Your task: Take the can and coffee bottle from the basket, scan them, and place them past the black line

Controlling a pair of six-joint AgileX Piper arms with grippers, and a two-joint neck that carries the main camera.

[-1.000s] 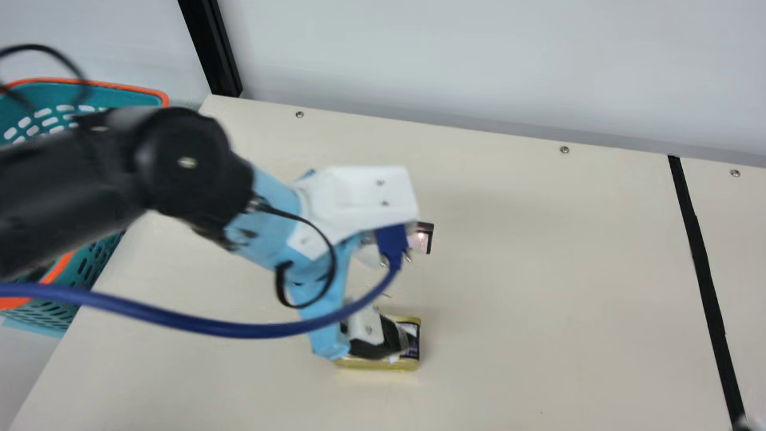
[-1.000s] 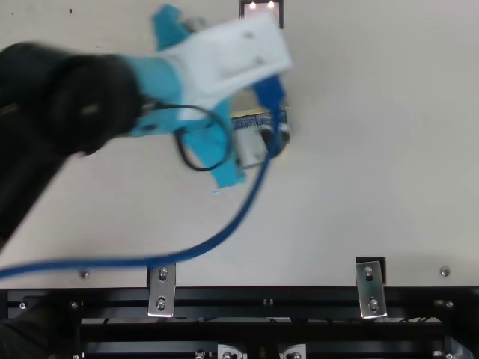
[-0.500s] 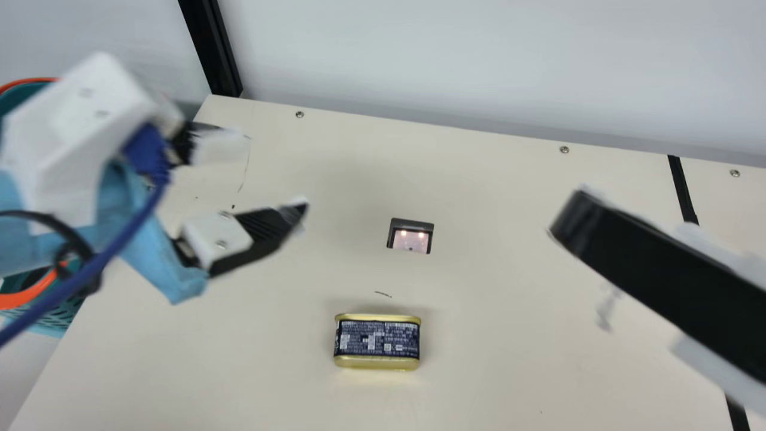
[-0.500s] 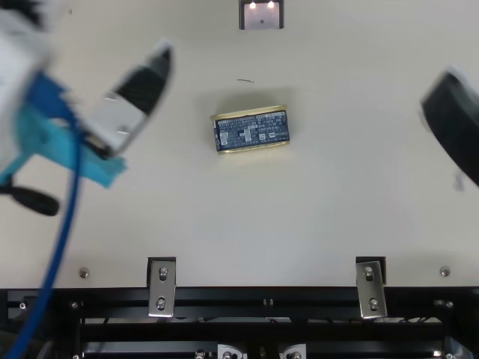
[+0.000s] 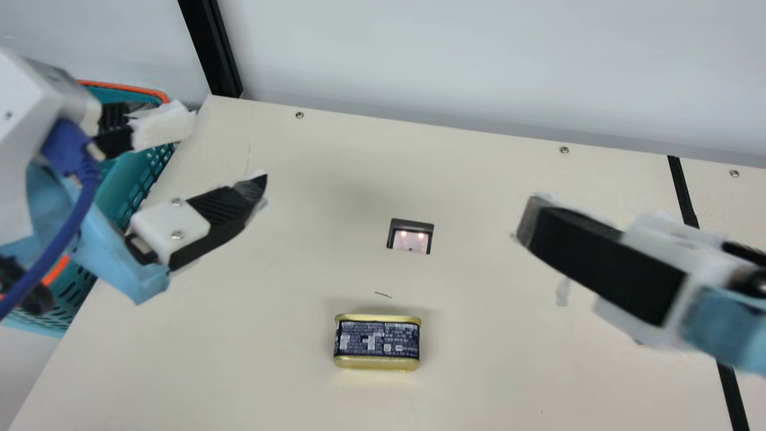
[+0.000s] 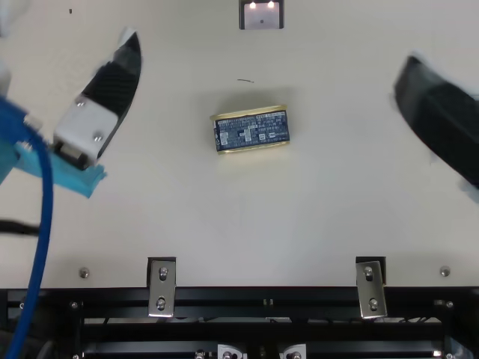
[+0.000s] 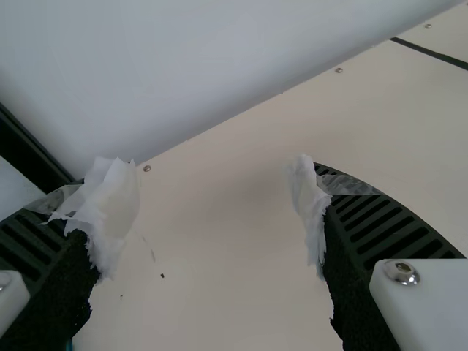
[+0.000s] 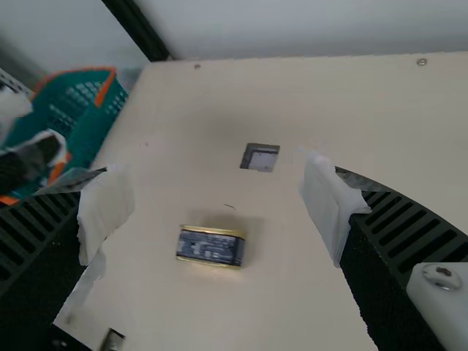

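A scanner (image 5: 410, 240) and basket (image 5: 133, 175) suggest a mock checkout.

Left gripper (image 5: 230, 149): withdrawn from the can (image 5: 377, 341), now exposed, toward the tabletop's (image 5: 491, 371) left edge. Right gripper (image 5: 541, 257): brought in over the tabletop from the black line's (image 5: 681, 185) side, then farther toward the left edge; its blur suggests continuing motion.
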